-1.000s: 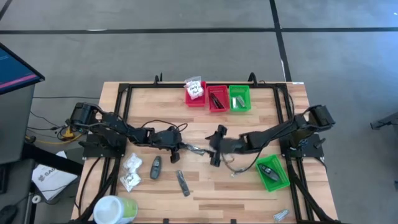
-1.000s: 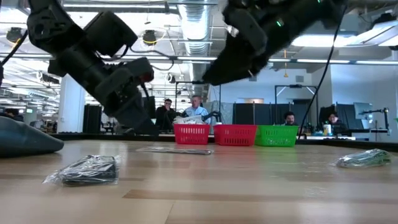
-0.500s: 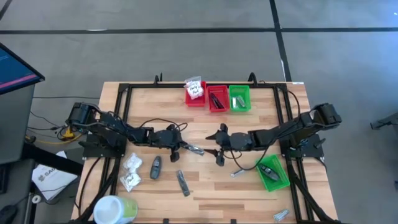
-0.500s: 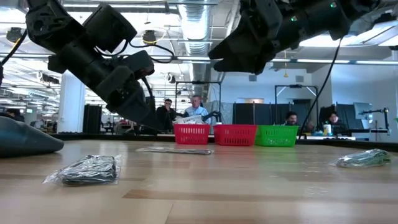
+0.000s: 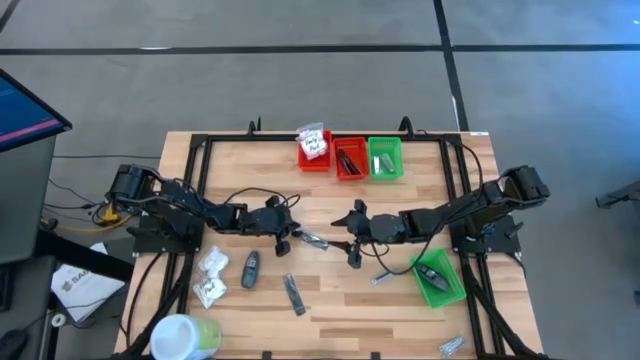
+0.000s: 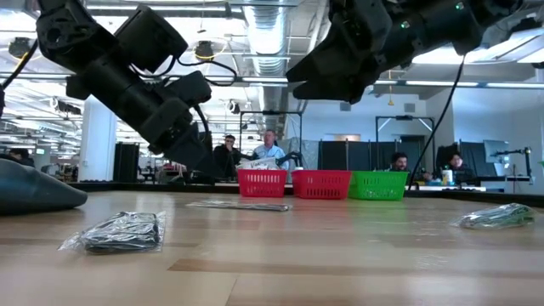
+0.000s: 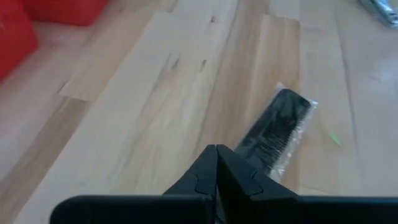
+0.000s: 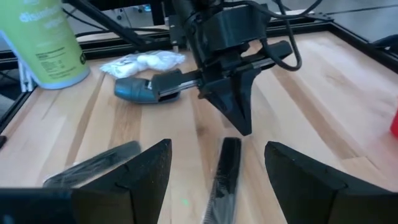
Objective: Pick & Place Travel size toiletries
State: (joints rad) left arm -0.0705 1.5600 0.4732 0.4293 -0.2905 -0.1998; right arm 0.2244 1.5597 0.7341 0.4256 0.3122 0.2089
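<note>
Little can be read. The green-and-white tub (image 8: 43, 43) carries white lettering on its green band, cut off at the frame edge, and a block of fine print on the same green below, too small to make out. A white card (image 5: 313, 145) in the red bin (image 5: 303, 159) bears handwriting that stays illegible.

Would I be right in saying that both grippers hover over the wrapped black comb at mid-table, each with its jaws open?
Not quite. Only the right gripper has its jaws open, as the right wrist view shows. The left gripper has its jaws shut, tips pressed together in the left wrist view. Both do hover over the wrapped black comb at mid-table.
</note>
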